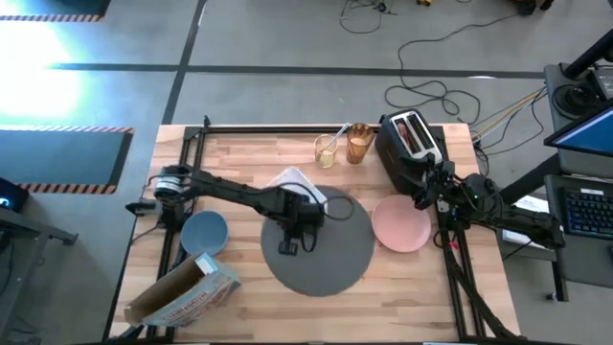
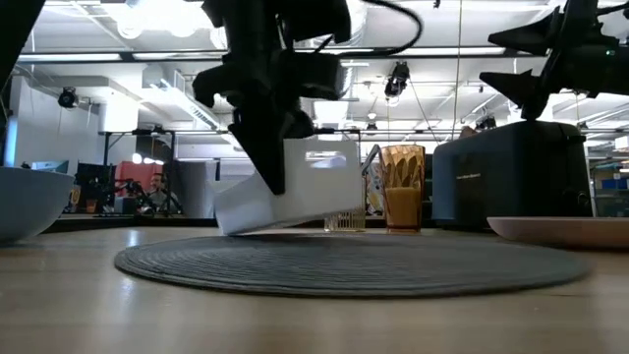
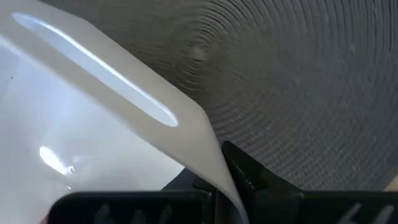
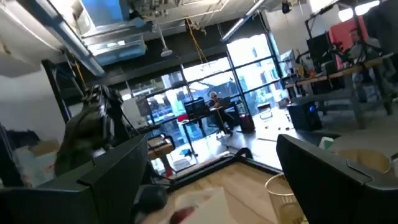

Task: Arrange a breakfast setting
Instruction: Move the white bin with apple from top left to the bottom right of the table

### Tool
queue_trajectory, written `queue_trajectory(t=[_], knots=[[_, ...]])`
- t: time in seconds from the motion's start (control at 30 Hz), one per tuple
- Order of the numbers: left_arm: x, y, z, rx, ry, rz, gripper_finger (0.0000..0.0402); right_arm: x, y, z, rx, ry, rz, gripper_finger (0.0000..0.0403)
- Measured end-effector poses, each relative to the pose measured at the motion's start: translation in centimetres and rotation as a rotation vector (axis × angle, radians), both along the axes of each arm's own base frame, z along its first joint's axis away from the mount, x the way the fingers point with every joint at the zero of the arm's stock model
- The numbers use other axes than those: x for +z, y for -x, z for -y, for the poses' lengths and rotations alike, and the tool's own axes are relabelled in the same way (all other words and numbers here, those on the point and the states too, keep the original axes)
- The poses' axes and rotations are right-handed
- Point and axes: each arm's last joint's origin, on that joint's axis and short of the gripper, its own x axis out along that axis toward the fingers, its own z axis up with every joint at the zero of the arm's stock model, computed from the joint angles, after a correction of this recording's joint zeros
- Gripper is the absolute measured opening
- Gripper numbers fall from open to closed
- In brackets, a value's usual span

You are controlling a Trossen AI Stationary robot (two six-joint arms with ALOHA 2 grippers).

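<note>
The dark-grey mat (image 1: 318,247) lay at the tabletop's (image 1: 402,297) centre, pink plate (image 1: 400,225) at its 3 o'clock. The left pincer (image 1: 299,218) clenched a tilted white tray (image 2: 295,187) over the mat; the right pincer (image 1: 428,195), released, hovered by the toaster (image 1: 407,144).

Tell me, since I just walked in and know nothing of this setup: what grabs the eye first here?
The left gripper holds a white rectangular tray tilted over the large round dark-grey woven mat at the table's centre, one tray edge low near the mat. To the mat's right lies a pink plate, with the right gripper open by the black toaster behind it.
</note>
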Motion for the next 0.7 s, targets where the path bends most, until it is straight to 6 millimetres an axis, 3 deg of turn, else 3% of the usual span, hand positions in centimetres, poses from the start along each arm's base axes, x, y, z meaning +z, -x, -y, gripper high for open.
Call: queue_trajectory(t=[0.23, 0.37, 0.7], knots=[[0.4, -1.9, 3.3, -0.104, -0.007, -0.039, 0.0, 0.1, -0.1, 0.0, -0.029, 0.089, -0.029, 0.0345], [0.6, -2.6, 4.7, -0.127, -0.016, -0.067, 0.0, 0.6, 0.1, -0.1, 0.023, -0.029, 0.084, 0.0345], [2.8, -4.3, 6.1, -0.113, -0.052, -0.02, 0.0, 0.6, 0.1, 0.0, 0.044, -0.097, 0.107, 0.0345]])
